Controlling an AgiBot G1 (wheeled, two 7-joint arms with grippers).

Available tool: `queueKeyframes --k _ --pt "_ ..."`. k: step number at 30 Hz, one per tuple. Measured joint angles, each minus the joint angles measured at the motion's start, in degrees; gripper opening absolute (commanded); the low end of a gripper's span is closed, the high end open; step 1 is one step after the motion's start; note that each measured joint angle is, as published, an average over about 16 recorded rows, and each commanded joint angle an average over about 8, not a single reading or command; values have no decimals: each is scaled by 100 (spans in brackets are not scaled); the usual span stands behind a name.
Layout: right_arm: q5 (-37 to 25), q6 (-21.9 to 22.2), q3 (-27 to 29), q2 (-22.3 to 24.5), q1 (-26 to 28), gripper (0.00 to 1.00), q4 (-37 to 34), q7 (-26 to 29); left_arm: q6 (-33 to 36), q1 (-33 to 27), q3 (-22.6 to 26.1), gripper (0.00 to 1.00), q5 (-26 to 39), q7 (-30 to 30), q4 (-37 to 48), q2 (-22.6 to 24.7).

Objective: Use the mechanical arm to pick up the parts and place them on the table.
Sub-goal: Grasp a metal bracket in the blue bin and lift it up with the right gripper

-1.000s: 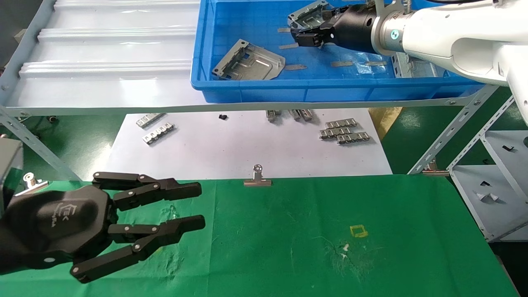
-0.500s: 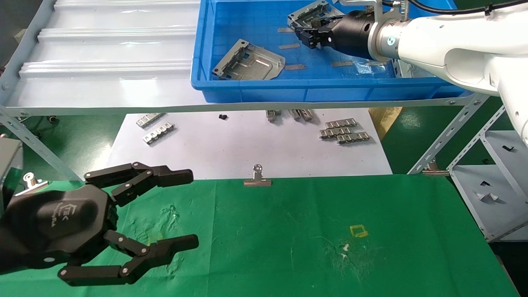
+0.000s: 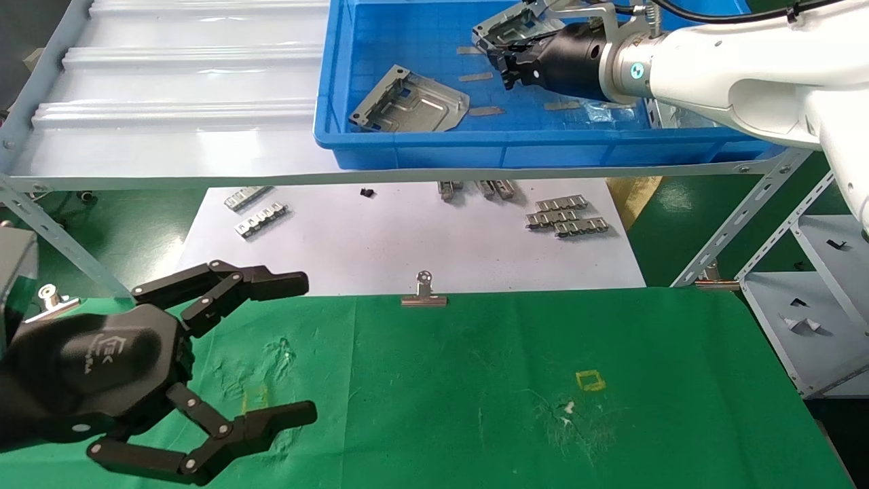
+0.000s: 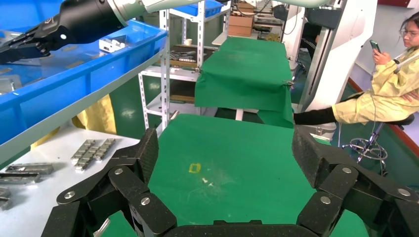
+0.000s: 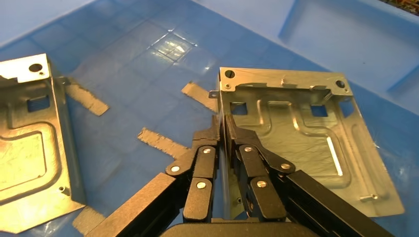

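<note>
— What is the right claw (image 5: 223,129) doing?
— Its fingers are pinched together on the raised rim of a metal part (image 5: 296,138), inside the blue tray (image 3: 407,146) on the shelf.

— Any other parts?
— A second plate (image 3: 411,102) lies in the tray nearer the front wall, apart from the first.

— And the left claw (image 3: 295,350)?
— It is spread wide, holding nothing, over the near left end of the green counter (image 3: 543,380).

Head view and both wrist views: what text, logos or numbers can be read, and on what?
"TEK" with a small logo mark: white, on the palm of the left gripper; the smaller print beside it is too small to read.
Round blue-white emblem on the right arm's wrist ring: no letters legible.
Wrist views: none.
</note>
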Motion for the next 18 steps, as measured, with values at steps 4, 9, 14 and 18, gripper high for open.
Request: queueKeyframes --k 4,9,14,18 --pt "26 -22 -73 11 72 0 2 -37 0 0 0 100 0 0 0 0" --pt "94 -96 -115 45 239 0 -30 -133 0 0 0 100 0 0 0 0" --pt "169 -378 -124 128 474 0 -84 -338 0 0 0 100 0 0 0 0" --pt "241 -894 -111 269 691 0 -109 -578 0 0 0 100 0 0 0 0"
